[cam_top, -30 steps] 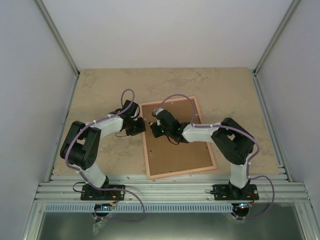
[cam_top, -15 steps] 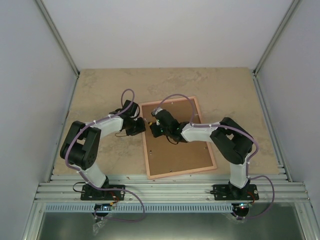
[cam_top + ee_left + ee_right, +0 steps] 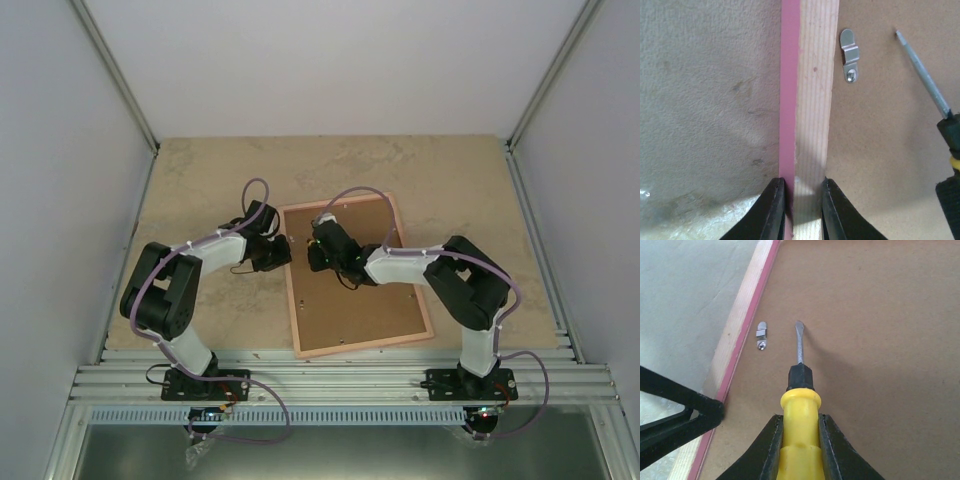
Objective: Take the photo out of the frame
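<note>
**A:** Count, please.

**B:** One frame (image 3: 358,308), pink-edged, flat on the table (image 3: 200,180), brown fibreboard back facing up. Two arms, two grippers. One screwdriver (image 3: 799,390), yellow handle, black collar, thin grey shaft. One small metal clip (image 3: 761,335) screwed to the back near the frame's left side. From above, any other clips are too small to count.

**A:** Photo?

**B:** Not visible. Only the frame's back shows, so I cannot tell where it lies.

**A:** Left gripper (image 3: 801,192)?

**B:** It is clamped on the frame's left side. One finger is against the pink outer face and the other against the inner side of the bare wood strip. The strip runs straight away from the fingertips. The clip sits further along, just to the right of the strip on the fibreboard.

**A:** Right gripper (image 3: 800,440)?

**B:** It is closed around the screwdriver's yellow handle, with the shaft pointing forward and down over the fibreboard. The blade tip is just beside the clip, on the clip's right, with a narrow gap between them. I cannot tell whether the tip touches the board.

**A:** The two grippers to each other?

**B:** They are near each other at the upper left part of the frame. The left one is on the edge. The right one is just inside it, above the board.
</note>
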Action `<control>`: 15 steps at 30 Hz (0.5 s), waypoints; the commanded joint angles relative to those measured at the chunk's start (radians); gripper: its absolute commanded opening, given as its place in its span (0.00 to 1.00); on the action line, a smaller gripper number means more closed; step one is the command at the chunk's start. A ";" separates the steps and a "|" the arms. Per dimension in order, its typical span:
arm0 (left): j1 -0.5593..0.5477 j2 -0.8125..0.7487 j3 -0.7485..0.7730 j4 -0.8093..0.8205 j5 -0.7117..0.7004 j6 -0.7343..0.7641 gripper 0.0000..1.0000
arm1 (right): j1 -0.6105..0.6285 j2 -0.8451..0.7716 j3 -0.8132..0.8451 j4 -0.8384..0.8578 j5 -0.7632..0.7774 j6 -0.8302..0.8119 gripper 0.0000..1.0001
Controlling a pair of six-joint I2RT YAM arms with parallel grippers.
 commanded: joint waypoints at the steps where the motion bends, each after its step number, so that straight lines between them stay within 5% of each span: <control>1: 0.000 -0.006 -0.030 -0.002 0.040 -0.057 0.00 | -0.002 -0.020 0.003 -0.021 0.065 0.041 0.00; 15: 0.000 -0.127 -0.170 0.136 0.010 -0.296 0.00 | -0.056 -0.140 -0.078 0.048 -0.049 -0.123 0.01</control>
